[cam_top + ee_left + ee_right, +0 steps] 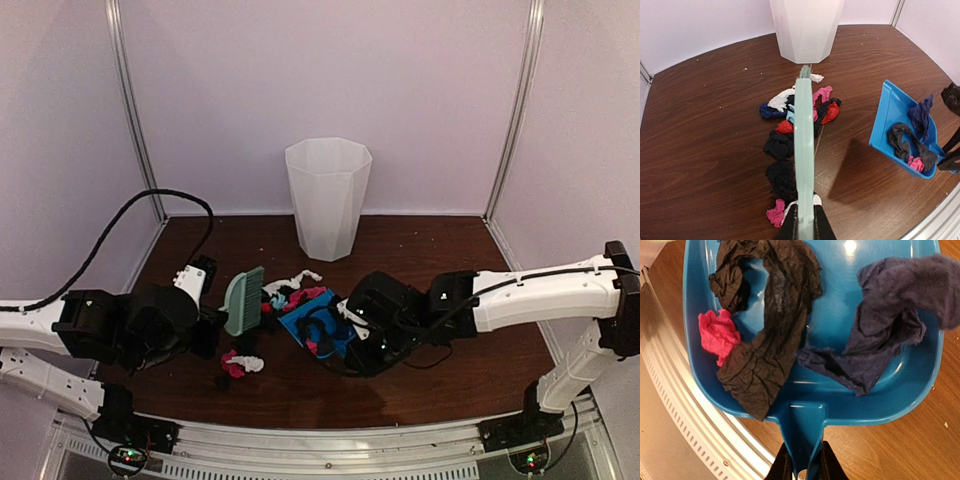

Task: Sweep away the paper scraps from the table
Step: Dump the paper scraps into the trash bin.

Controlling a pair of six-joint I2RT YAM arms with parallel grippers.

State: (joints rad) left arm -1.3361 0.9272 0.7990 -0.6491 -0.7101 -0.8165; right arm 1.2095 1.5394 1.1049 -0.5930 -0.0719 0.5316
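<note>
My left gripper [805, 225] is shut on the mint-green hand brush [804, 145], which also shows in the top view [243, 299], held upright over a line of paper scraps [782, 145] in black, red, pink, white and navy on the table [705, 130]. My right gripper [802, 467] is shut on the handle of the blue dustpan [830, 390], seen in the top view [318, 322] and tilted up to the right of the brush [897, 125]. The pan holds a black strip [765, 330], a pink wad [717, 335] and a navy scrap [880, 335]. More scraps [240, 364] lie near the left gripper [205, 330].
A tall white bin [327, 197] stands at the back centre of the table, just beyond the scraps [807, 27]. The metal front rail [685, 405] runs close under the dustpan. Walls and frame posts [135, 110] enclose the table.
</note>
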